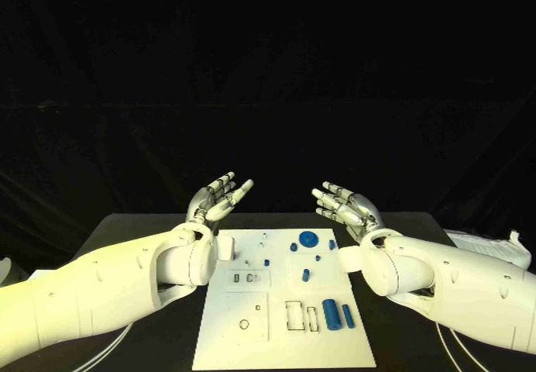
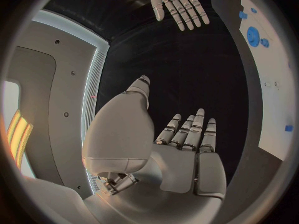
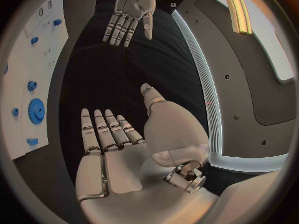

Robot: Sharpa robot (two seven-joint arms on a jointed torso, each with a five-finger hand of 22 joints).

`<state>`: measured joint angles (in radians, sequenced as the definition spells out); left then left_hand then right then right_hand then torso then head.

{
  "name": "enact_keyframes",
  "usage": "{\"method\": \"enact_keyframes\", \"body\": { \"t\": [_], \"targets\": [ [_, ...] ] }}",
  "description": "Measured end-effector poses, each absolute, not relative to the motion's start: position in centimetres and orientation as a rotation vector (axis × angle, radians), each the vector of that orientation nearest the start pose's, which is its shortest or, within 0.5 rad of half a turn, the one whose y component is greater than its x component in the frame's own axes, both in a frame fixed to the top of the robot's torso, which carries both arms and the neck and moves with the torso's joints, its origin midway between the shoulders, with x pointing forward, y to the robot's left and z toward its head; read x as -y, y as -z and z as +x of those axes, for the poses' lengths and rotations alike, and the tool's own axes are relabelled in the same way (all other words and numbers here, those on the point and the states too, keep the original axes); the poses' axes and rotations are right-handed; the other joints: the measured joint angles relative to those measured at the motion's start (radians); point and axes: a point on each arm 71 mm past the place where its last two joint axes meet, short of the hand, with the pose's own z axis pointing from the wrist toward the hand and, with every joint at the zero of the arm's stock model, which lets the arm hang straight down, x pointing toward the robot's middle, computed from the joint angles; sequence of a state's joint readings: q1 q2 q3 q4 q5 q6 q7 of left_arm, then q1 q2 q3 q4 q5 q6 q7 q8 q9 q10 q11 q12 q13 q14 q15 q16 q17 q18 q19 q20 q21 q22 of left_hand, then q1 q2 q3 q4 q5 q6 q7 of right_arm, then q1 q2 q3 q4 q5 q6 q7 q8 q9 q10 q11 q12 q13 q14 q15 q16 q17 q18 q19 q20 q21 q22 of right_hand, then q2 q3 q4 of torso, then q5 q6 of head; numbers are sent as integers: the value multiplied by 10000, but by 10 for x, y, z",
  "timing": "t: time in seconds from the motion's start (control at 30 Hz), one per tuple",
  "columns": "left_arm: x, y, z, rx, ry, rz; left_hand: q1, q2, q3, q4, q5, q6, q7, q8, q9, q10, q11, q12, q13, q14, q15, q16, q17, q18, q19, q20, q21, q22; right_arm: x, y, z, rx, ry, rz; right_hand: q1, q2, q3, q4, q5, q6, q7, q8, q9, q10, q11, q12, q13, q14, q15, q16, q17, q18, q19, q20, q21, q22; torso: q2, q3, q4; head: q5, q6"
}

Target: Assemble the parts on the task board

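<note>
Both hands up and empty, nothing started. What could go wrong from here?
1. The left hand and right hand hover open beyond the task board; bringing both in together might make them collide.
2. The small blue parts lie close together near the blue gear, so a reach may nudge neighbours.
3. The two blue cylinders lie loose and could roll if bumped.

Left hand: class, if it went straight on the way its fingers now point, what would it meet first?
Probably nothing: the left hand is open, raised beyond the board, fingers pointing away over the bare table. Depth is unclear.

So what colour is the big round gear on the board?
Blue; the gear shows best in the head view.
</note>
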<state>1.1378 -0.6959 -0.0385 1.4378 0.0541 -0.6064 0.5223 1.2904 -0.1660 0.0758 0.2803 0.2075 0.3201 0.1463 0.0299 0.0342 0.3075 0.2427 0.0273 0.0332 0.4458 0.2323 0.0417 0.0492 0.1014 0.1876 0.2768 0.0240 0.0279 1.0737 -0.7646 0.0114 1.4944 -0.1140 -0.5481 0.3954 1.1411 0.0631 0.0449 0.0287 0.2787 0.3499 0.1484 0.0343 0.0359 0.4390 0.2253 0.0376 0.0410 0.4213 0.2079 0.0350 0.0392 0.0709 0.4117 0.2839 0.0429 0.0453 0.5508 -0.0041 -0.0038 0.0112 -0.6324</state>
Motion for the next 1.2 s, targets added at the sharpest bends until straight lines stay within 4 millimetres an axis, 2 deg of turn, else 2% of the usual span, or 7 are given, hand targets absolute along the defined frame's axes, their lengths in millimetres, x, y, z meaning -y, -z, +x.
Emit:
{"method": "enact_keyframes", "body": {
  "t": [0.23, 0.4, 0.47, 0.57, 0.77, 0.97, 1.2],
  "targets": [
    [-178, 209, 497, -12386, 13932, -11922, 759, 348, 410, 86, 44, 1086, 57, 225, 124, 1150, 193, 217, 113, 1798, 116, 406, 228, -2, 1026, 153, 377, 201, 187, 220, 483, -14581, -13940, 10661, 786, 76, 158, -450, 60, 1003, 62, 77, 84, 1319, 96, 147, 84, 1428, 71, 180, 95, 370, 1192, 37, 278, 145, 2, -3, -1, 1, -1],
    [-199, 208, 498, -12220, 13795, -11965, 1156, 914, 705, -362, -33, 4083, 349, 868, 422, 5018, -153, 1000, 418, 4430, -444, 1291, 551, 663, 5042, 100, 1824, 884, 210, 212, 494, -14328, -13195, 9299, 1443, 97, 390, -988, 60, 2750, 223, 316, 207, 3177, -65, 380, 171, 3400, -132, 451, 190, 684, 2561, 27, 691, 295, 46, -12, -1, -101, -7],
    [-202, 208, 498, -12215, 13856, -11972, 1245, 1023, 741, -569, -33, 5110, 534, 1054, 489, 5854, -370, 1183, 431, 5374, -727, 1613, 660, 721, 5972, -40, 2212, 1011, 211, 210, 495, -14311, -13019, 8704, 1627, 78, 539, -1151, 60, 3463, 329, 349, 240, 3806, -169, 388, 172, 4068, -243, 525, 202, 804, 3058, -16, 856, 335, 78, -26, 0, -135, 3],
    [-204, 207, 495, -12260, 14036, -11962, 1287, 1150, 856, -778, -33, 5958, 781, 1124, 480, 6782, -649, 1296, 400, 6379, -1045, 1791, 771, 721, 6892, -341, 2503, 1042, 212, 205, 497, -14304, -12820, 7822, 1801, 2, 808, -1421, -4, 4449, 488, 388, 263, 4691, -322, 388, 173, 5044, -436, 582, 218, 839, 3782, -132, 1090, 360, 149, -41, 17, -188, 50],
    [-212, 202, 487, -12396, 14425, -11919, 1290, 1147, 1009, -931, -33, 6635, 590, 1117, 372, 7791, -971, 1295, 359, 7438, -1426, 1925, 1049, 717, 7955, -726, 2821, 1052, 218, 190, 502, -14212, -12245, 6025, 1898, -95, 1284, -1824, -157, 5624, 652, 388, 280, 5844, -560, 388, 183, 6350, -748, 582, 250, 990, 4782, -386, 1411, 374, 360, -53, 92, -281, 132],
    [-204, 196, 472, -12894, 15245, -11887, 1099, 1040, 984, -906, -74, 6845, 479, 929, 334, 8260, -1164, 1077, 360, 8386, -1698, 2296, 1527, 708, 8771, -1028, 3169, 1155, 219, 179, 508, -14644, -11148, 3688, 1994, -381, 1631, -2098, -494, 6300, 487, 388, 306, 6618, -789, 348, 211, 7484, -1069, 776, 370, 991, 5700, -733, 1819, 468, 570, -29, 188, -340, 175],
    [-194, 188, 452, -13504, 16012, -11894, 1079, 1014, 978, -900, -74, 6860, 465, 813, 322, 8287, -1166, 910, 360, 8496, -1744, 2337, 1721, 706, 8848, -1092, 3206, 1164, 210, 169, 512, -15391, -9269, 646, 2046, -640, 1710, -2177, -738, 6890, 211, 388, 321, 7436, -1138, 348, 222, 9063, -1579, 1277, 764, 990, 6922, -1317, 2723, 859, 936, -24, 386, -608, 169]
  ]
}}
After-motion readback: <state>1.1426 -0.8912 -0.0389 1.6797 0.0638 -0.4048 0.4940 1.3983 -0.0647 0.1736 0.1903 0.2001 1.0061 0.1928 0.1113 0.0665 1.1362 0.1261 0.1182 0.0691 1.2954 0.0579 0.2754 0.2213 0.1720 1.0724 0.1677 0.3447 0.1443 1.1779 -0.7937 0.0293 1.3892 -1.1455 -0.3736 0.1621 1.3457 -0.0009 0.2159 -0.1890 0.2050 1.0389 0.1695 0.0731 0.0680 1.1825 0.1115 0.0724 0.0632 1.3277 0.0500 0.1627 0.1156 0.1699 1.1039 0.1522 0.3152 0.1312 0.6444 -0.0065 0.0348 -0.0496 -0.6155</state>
